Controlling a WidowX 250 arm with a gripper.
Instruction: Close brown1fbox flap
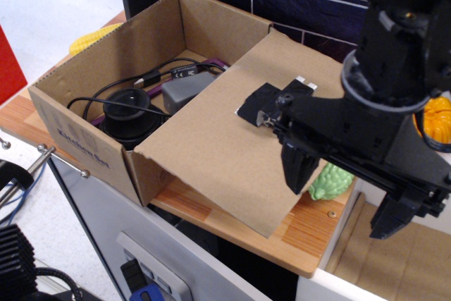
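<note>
The brown1fbox stands open on the wooden counter, dark lettering on its front wall. Its large flap slopes out to the right over the counter, plain face up, with a black tape patch. My black gripper hangs over the flap's right edge with both fingers pointing down. The jaws are open and hold nothing. The left finger is at the flap's right edge; I cannot tell whether it touches. The right finger is past the counter.
Inside the box lie a black round device, cables and a grey adapter. A yellow corn cob lies behind the box at left. A green toy sits under my gripper, a yellow-orange object at right. The counter edge runs in front.
</note>
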